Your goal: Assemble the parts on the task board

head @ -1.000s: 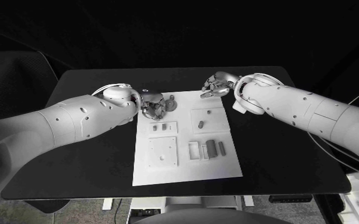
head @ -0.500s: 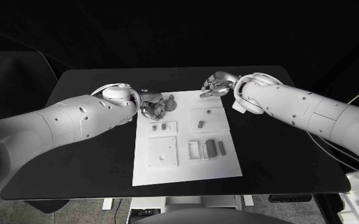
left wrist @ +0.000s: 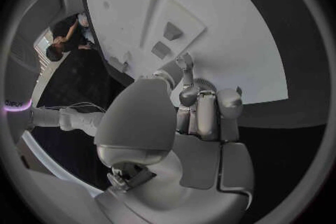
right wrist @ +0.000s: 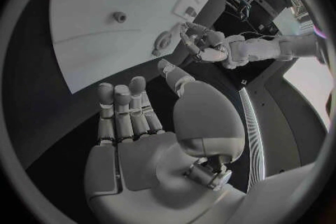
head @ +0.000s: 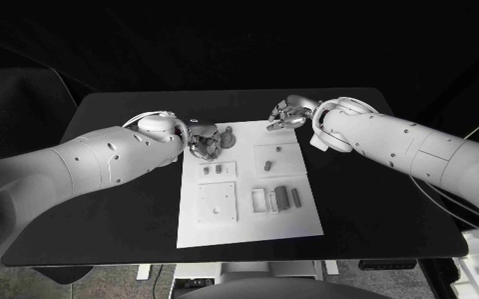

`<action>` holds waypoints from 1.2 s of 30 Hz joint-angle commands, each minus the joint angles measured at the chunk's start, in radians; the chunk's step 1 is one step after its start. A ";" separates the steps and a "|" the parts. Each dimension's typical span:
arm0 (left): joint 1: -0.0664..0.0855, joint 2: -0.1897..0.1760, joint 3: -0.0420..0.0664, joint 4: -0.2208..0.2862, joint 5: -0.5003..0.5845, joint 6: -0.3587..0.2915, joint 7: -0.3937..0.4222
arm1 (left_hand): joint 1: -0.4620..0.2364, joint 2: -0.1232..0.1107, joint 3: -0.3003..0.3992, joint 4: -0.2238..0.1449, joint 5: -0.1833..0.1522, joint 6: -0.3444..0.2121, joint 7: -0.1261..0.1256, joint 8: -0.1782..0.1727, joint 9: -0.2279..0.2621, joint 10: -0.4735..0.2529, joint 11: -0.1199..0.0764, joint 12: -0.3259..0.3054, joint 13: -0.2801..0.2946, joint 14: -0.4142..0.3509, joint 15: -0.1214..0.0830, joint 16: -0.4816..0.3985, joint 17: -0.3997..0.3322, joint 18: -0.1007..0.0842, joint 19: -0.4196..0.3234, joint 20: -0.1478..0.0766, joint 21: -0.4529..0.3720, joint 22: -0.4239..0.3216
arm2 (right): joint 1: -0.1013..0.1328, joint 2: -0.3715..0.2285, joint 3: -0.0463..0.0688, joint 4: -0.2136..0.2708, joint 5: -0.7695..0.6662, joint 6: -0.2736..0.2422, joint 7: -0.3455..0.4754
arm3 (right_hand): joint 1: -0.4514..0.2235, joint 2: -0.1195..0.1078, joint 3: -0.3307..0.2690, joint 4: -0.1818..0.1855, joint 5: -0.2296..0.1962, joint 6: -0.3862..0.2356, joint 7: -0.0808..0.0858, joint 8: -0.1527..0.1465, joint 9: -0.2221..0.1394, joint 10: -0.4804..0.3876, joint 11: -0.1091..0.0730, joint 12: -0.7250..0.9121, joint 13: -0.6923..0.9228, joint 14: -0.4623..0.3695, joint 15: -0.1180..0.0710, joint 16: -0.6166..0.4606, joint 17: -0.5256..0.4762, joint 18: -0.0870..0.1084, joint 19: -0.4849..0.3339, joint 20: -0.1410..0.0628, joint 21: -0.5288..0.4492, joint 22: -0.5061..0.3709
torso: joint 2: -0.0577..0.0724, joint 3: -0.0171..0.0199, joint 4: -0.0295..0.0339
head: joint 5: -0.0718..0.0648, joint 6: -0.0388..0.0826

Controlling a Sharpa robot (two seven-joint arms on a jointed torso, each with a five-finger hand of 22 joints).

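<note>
Both hands hang at the task board's [head: 250,226] far end — left hand [head: 207,142] curls beside a round part [head: 228,137] at the far-left corner, right hand [head: 286,115] empty, fingers apart, over the far-right corner. Board mid-bench [head: 120,223].

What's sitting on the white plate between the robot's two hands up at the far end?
Between the left hand and the right hand, the head view shows a round disc-like part lying beside the left hand; the rest of the task board there is bare.

Matt white task board [head: 250,223], matt black table [head: 120,209], shiny metal-look left hand [head: 207,145].
</note>
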 commanded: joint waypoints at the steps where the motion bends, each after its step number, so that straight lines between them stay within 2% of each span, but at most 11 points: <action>1: -0.002 0.002 -0.001 -0.002 0.002 0.030 0.003 | -0.001 0.010 0.005 0.001 0.000 0.042 0.035 0.002 0.001 0.001 -0.002 0.006 -0.002 -0.006 -0.005 0.004 0.013 0.066 0.007 -0.001 0.136 0.001 | 0.000 0.000 0.000 0.001 -0.002 0.008 0.006 | -0.009 -0.001 0.007 0.002 0.006 -0.006 0.004 0.002 -0.001 -0.003 -0.001 0.005 -0.001 0.001 -0.002 0.007 -0.001 -0.004 0.002 0.001 0.016 -0.001 | 0.000 -0.0003 -0.0001 | -0.001 -0.002; 4: -0.002 0.004 -0.001 -0.006 0.002 0.027 -0.002 | -0.003 0.006 0.004 0.000 -0.001 0.040 0.034 0.000 0.000 0.001 -0.002 0.006 -0.002 -0.006 -0.005 0.004 0.013 0.066 0.007 -0.001 0.136 0.002 | 0.000 0.000 0.000 0.001 -0.002 0.008 0.006 | -0.009 -0.001 0.007 0.002 0.006 -0.006 0.004 0.002 -0.001 -0.003 -0.001 0.005 -0.001 0.001 -0.002 0.007 -0.001 -0.004 0.002 0.001 0.016 -0.001 | 0.000 -0.0007 -0.0001 | -0.001 -0.002; 7: -0.003 0.004 -0.001 -0.009 0.002 0.029 -0.005 | -0.008 -0.009 0.003 -0.004 -0.001 0.023 0.029 -0.012 -0.005 0.000 -0.001 0.006 -0.004 -0.008 -0.004 0.006 0.011 0.066 0.005 0.000 0.135 0.005 | 0.000 0.000 0.000 0.001 -0.002 0.007 0.006 | -0.010 -0.001 0.007 0.002 0.006 -0.006 0.004 0.002 -0.001 -0.003 -0.001 0.005 -0.001 0.001 -0.002 0.007 -0.001 -0.004 0.002 0.001 0.016 -0.001 | 0.000 -0.0010 -0.0001 | -0.001 -0.002; 17: -0.003 -0.001 -0.001 -0.007 0.002 0.013 -0.005 | -0.011 -0.028 0.004 -0.010 -0.001 -0.006 0.023 -0.029 -0.011 0.002 -0.001 0.006 -0.006 -0.009 -0.005 0.008 0.007 0.067 0.004 0.001 0.135 0.009 | 0.000 0.000 0.000 0.001 -0.002 0.008 0.006 | -0.010 -0.001 0.007 0.002 0.006 -0.006 0.004 0.002 -0.001 -0.003 -0.001 0.005 -0.001 0.000 -0.003 0.007 -0.001 -0.004 0.002 0.001 0.016 -0.001 | -0.001 -0.0011 0.0006 | -0.001 -0.003; 36: -0.004 -0.007 -0.001 -0.003 0.003 0.003 -0.003 | -0.011 -0.033 0.003 -0.012 -0.001 -0.012 0.021 -0.032 -0.013 0.003 -0.001 0.007 -0.006 -0.008 -0.005 0.009 0.007 0.068 0.005 0.001 0.135 0.010 | 0.000 0.000 0.000 0.000 -0.002 0.008 0.005 | -0.010 -0.001 0.007 0.002 0.006 -0.006 0.004 0.002 -0.001 -0.003 -0.001 0.005 -0.002 0.000 -0.003 0.007 -0.001 -0.004 0.002 0.001 0.016 -0.002 | 0.000 0.0001 -0.0004 | 0.000 -0.002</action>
